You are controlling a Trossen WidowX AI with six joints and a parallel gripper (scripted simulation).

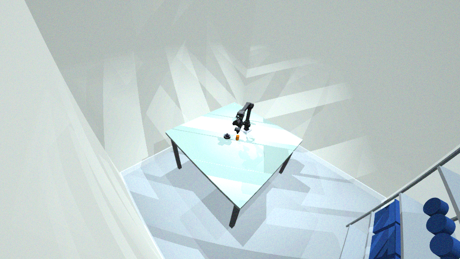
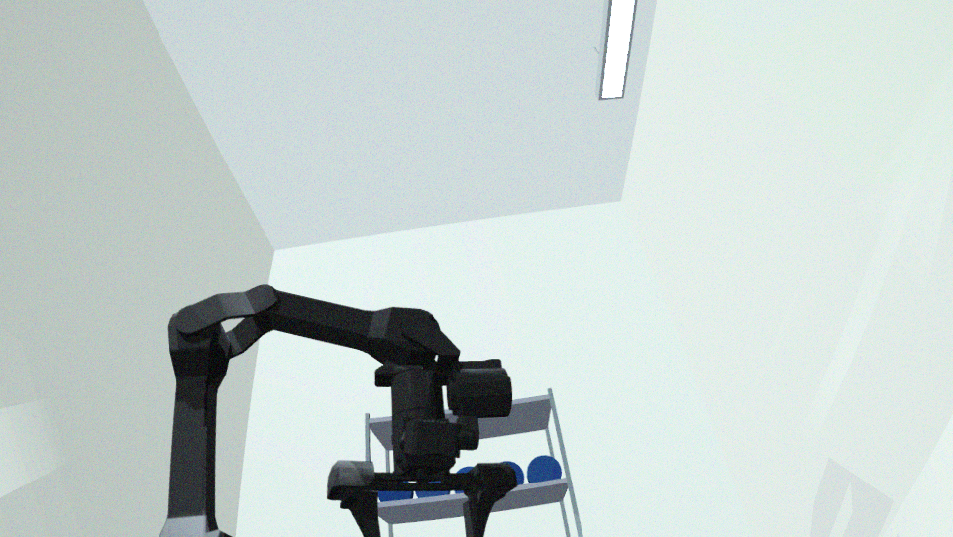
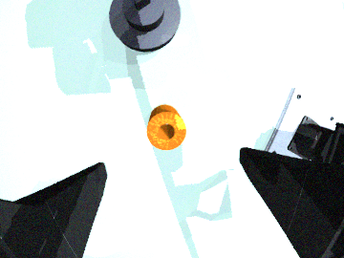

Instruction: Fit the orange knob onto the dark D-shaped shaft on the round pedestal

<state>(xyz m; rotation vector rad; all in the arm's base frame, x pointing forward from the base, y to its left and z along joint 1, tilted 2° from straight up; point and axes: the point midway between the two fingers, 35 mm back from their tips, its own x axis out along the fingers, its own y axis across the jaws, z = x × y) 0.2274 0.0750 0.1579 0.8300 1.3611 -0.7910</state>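
Stands upright on the table [image 1: 205,151] [image 3: 215,72], near but apart from the round pedestal [image 1: 226,136] [image 3: 143,40]: orange knob [image 1: 237,137] [image 3: 164,142]. Rests there unheld, presumably to be gripped square from above and carried over the shaft [image 3: 143,4]. Hovers above with fingers spread wide and nothing between: gripper [image 1: 235,127] [image 2: 423,526] [image 3: 174,162]. Likely needs recentring before descent, to avoid tipping the knob. Shows in the wrist view, too small to make out from the top: opening in the knob's upper face. Misses knob and pedestal altogether in the exterior view, but reveals the gripper pointing downward.
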